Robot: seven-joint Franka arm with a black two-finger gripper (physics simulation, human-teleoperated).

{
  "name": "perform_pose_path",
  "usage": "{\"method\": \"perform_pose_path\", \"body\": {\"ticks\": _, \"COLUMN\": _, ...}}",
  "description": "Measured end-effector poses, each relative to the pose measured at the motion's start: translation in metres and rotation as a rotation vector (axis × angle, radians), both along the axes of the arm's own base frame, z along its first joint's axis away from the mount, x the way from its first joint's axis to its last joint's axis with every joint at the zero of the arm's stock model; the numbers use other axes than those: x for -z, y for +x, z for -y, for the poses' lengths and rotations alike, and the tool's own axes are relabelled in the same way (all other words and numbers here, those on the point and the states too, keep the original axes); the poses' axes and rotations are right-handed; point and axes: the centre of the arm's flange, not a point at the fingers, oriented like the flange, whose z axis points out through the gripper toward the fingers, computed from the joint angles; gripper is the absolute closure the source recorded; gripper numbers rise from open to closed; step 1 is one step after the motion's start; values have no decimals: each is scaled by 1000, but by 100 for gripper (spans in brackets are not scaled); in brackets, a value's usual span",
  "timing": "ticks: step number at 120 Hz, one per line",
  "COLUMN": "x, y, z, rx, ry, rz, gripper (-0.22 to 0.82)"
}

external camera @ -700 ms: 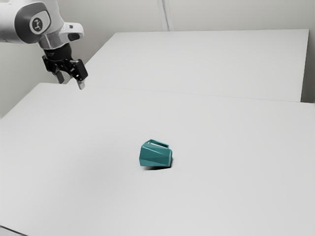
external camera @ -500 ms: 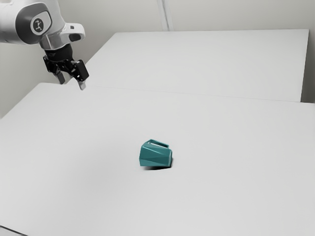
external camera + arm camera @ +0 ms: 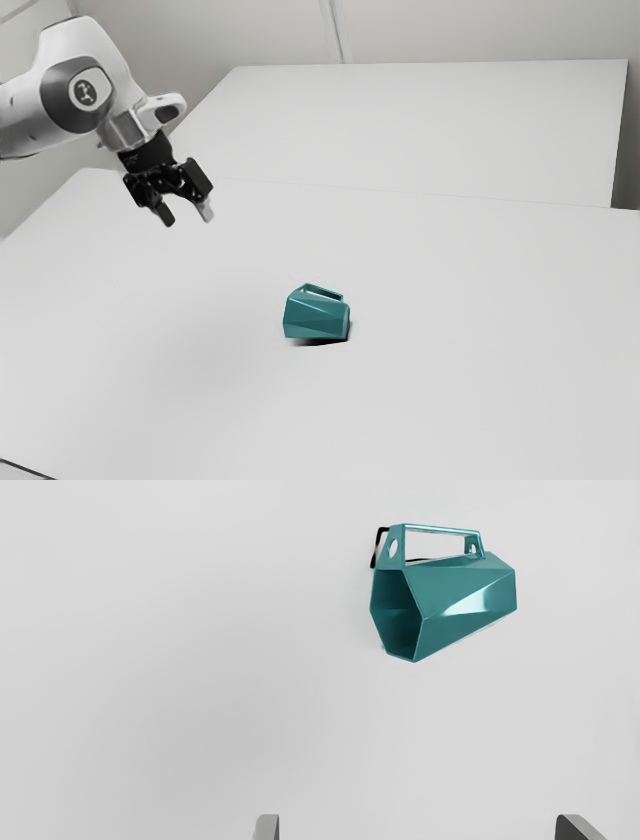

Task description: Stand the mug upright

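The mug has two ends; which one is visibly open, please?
The end nearer the fingers in the wrist view: its hollow inside shows; the other faces away.

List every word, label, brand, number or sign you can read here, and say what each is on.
Words, brands, numbers: none that can be read.
Sign: a small emblem on the arm, too small to make out as letters.
Mug: no text on the sides that show.
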Motion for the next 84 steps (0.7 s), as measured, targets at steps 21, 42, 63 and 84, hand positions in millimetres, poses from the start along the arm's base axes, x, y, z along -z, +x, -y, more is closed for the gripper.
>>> {"method": "perform_pose_path", "body": {"ticks": 21, "x": 56, "y": 1, "z": -1, "rx": -73, "ry": -129, "rz": -90, "gripper": 0}}
{"method": "perform_pose_path", "body": {"ticks": 42, "x": 115, "y": 14, "z": -20, "rx": -139, "ry": -229, "rz": -165, "gripper": 0}}
{"method": "perform_pose_path", "body": {"ticks": 63, "x": 148, "y": 23, "z": -21, "rx": -113, "ry": -276, "rz": -167, "gripper": 0}}
{"method": "perform_pose_path", "body": {"ticks": 84, "x": 173, "y": 34, "z": 8, "rx": -27, "ry": -306, "rz": -154, "gripper": 0}}
